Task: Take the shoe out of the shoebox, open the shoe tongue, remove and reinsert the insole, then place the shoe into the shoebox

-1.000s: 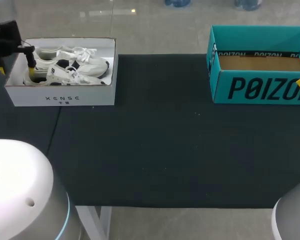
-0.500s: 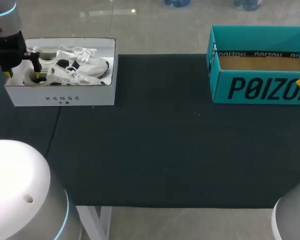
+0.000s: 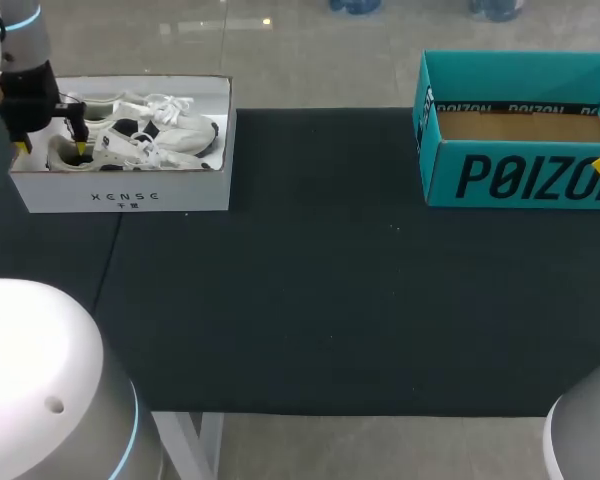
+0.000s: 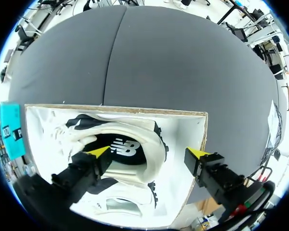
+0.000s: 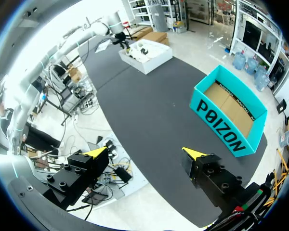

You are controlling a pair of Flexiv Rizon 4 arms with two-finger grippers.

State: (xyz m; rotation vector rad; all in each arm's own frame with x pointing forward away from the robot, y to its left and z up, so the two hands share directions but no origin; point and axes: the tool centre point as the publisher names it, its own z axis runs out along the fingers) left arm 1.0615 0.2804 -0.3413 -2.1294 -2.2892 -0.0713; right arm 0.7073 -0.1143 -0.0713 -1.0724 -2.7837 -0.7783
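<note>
**Shoe** (image 3: pixel 130 152): white, lying in the white shoebox (image 3: pixel 120 195) beside a second shoe (image 3: pixel 180 128); not yet lifted.

**Left tool** (image 3: pixel 50 147): fingers spread, pinching nothing. It hovers at the shoebox's end; one finger is over the heel opening, the other seemingly outside the end wall.

**Hazard:** lowering or closing from this stance could catch that wall and drag the shoebox. The second shoe might snag and rise too.

**Right tool** (image 5: pixel 147 154): spread, empty, well apart from the shoebox.

**Worktop** (image 3: pixel 320 300): dark cloth.

**Teal box** (image 3: pixel 520 175): open, far across from the shoebox.
</note>
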